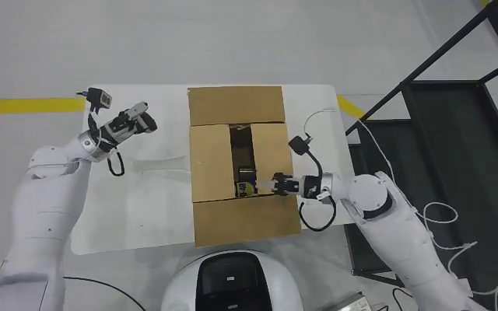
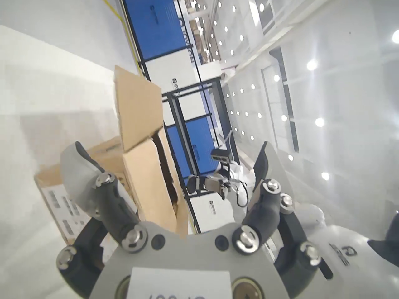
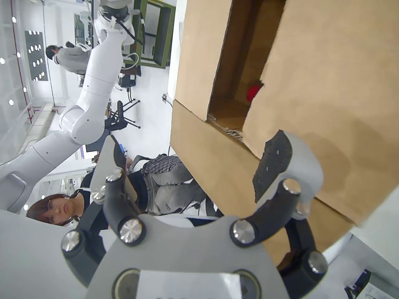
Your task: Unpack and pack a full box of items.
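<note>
A brown cardboard box (image 1: 241, 163) stands in the middle of the white table (image 1: 140, 210). Its far and near flaps are folded outward, and the two side flaps leave a narrow slot between them. Dark items (image 1: 244, 176) show through that slot, and the right wrist view catches a red item (image 3: 254, 93) deep inside. My right gripper (image 1: 275, 186) is open at the slot's near end, with one finger (image 3: 277, 160) over the right side flap (image 3: 327, 79). My left gripper (image 1: 142, 119) hangs open and empty above the table's far left, well apart from the box (image 2: 140, 157).
A black metal rack (image 1: 436, 117) stands just off the table's right edge. A white cable (image 1: 317, 118) arcs over the table's far right corner. Bare table surface stretches to the left of the box.
</note>
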Motion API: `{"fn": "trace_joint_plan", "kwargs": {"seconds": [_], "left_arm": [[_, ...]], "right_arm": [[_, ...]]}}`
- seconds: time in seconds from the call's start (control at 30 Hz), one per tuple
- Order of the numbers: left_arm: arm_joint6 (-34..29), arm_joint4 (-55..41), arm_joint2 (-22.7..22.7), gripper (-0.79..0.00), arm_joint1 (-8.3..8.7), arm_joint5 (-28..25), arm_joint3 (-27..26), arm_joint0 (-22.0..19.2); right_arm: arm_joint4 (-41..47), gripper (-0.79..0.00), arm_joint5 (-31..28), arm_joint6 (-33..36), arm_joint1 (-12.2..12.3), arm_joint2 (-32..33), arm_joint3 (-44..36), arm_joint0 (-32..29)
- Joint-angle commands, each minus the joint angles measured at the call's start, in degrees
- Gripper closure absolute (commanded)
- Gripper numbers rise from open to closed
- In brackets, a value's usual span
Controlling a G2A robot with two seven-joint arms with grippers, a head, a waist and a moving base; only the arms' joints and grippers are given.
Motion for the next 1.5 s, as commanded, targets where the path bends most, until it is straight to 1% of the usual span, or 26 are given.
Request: {"fn": "trace_joint_plan", "kwargs": {"seconds": [0.0,0.07,0.13,0.23,0.27,0.77,0.9,1.0,1.03,1.13,1.3,1.37,1.47], "left_arm": [[-4.7,-0.8,-3.0,-0.785,1.25,3.1,-7.0,4.7],[-8.2,-1.5,-5.1,-0.785,2.13,5.5,-11.4,7.8],[-11.3,-2.0,-6.5,-0.785,2.75,7.8,-14.4,9.8],[-15.3,-1.3,-7.0,-0.785,3.34,10.2,-16.8,11.2],[-16.4,-1.5,-6.9,-0.785,3.44,10.9,-17.1,11.4],[-16.8,-1.6,-6.9,-0.785,3.47,11.1,-17.2,11.4],[-13.4,2.6,-6.0,-0.785,3.58,11.7,-18.1,12.1],[-12.3,4.7,-5.4,-0.785,3.63,10.5,-17.5,11.5],[-12.3,6.6,-5.1,-0.785,3.69,9.0,-17.2,11.1],[-11.3,8.7,-3.7,-0.785,3.57,7.1,-14.8,10.1],[-11.9,5.9,-2.8,-0.785,3.36,5.5,-12.4,8.8],[-12.0,4.5,-3.1,-0.785,3.41,4.7,-12.2,8.6],[-11.2,2.7,-4.4,-0.785,3.62,3.4,-12.5,8.7]], "right_arm": [[-0.3,-0.785,2.0,0.6,-0.5,-3.2,0.9,2.5],[-0.5,-0.785,3.2,0.2,-1.0,-5.7,2.1,4.7],[-0.1,-0.785,4.4,-0.1,-1.5,-7.7,3.7,6.9],[2.0,-0.785,5.8,-1.8,-2.2,-9.4,6.0,9.4],[2.0,-0.785,5.8,-1.8,-2.2,-9.4,6.0,9.4],[2.0,-0.785,5.8,-1.8,-2.2,-9.4,6.0,9.4],[2.9,-0.785,6.3,-2.9,-2.6,-10.8,7.7,9.6],[3.4,-0.785,6.7,-2.8,-3.4,-13.6,9.3,12.1],[3.7,-0.785,6.7,-2.8,-3.7,-14.6,9.9,13.1],[4.8,-0.785,6.4,-2.9,-4.8,-17.8,12.3,16.2],[7.2,-0.785,6.2,-3.3,-6.9,-22.7,17.0,20.9],[10.0,-0.785,5.3,-2.5,-7.7,-24.3,18.5,22.2],[15.9,-0.785,2.3,0.1,-8.8,-25.6,19.8,23.9]]}}
